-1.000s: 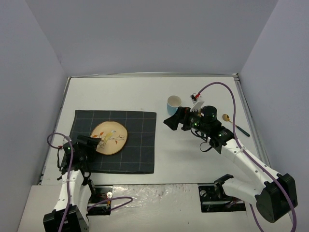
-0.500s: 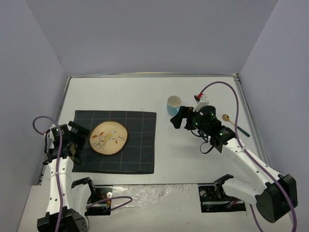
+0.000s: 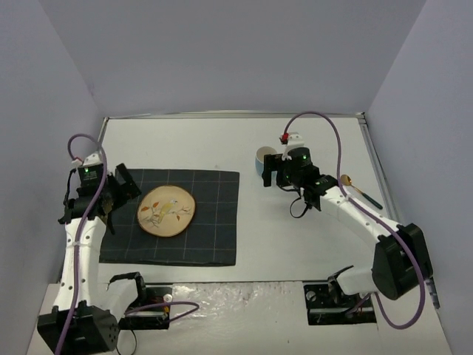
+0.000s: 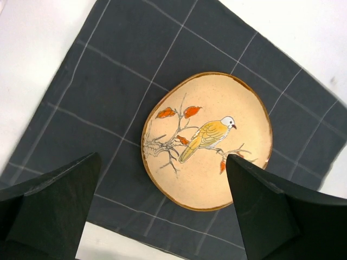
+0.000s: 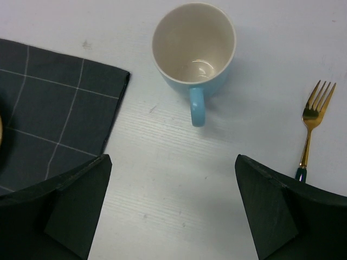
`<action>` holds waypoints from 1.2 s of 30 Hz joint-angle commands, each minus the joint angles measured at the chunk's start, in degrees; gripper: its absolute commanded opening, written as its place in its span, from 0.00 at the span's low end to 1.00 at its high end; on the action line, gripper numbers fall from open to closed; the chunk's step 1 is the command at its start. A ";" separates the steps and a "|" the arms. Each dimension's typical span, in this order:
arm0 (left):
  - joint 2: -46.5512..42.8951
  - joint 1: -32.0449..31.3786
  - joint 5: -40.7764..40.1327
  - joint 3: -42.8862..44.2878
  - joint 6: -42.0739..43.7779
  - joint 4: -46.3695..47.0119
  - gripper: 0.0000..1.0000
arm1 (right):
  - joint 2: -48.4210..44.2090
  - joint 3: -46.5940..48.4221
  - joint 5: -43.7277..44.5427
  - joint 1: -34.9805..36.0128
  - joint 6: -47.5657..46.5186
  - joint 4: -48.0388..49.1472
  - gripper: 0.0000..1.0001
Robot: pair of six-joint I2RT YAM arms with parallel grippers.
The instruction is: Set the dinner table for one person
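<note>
A tan plate painted with a bird (image 3: pixel 167 210) lies on the dark grey checked placemat (image 3: pixel 207 229) on the left of the white dinner table (image 3: pixel 222 144). My left gripper (image 3: pixel 120 191) is open and empty, raised over the placemat's left edge. In the left wrist view the plate (image 4: pixel 209 124) shows between and below the open gripper (image 4: pixel 162 157). A light blue mug (image 5: pixel 193 43) stands upright with its handle towards me. My right gripper (image 5: pixel 171 162) is open and empty, above the table just short of the mug (image 3: pixel 263 155), as the top view (image 3: pixel 275 171) also shows.
A gold fork with a teal handle (image 5: pixel 312 122) lies right of the mug; my right arm hides it in the top view (image 3: pixel 361 191). The placemat's corner (image 5: pixel 54 103) is left of the mug. Grey walls close in the table on three sides.
My left gripper has drawn back from the plate's left edge, rising up and to the left. My right gripper has swung back towards the mug.
</note>
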 commanded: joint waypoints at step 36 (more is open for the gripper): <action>4.32 -10.66 -2.53 -0.06 10.53 9.38 0.97 | 19.84 4.34 -4.51 -4.11 -14.16 25.01 0.11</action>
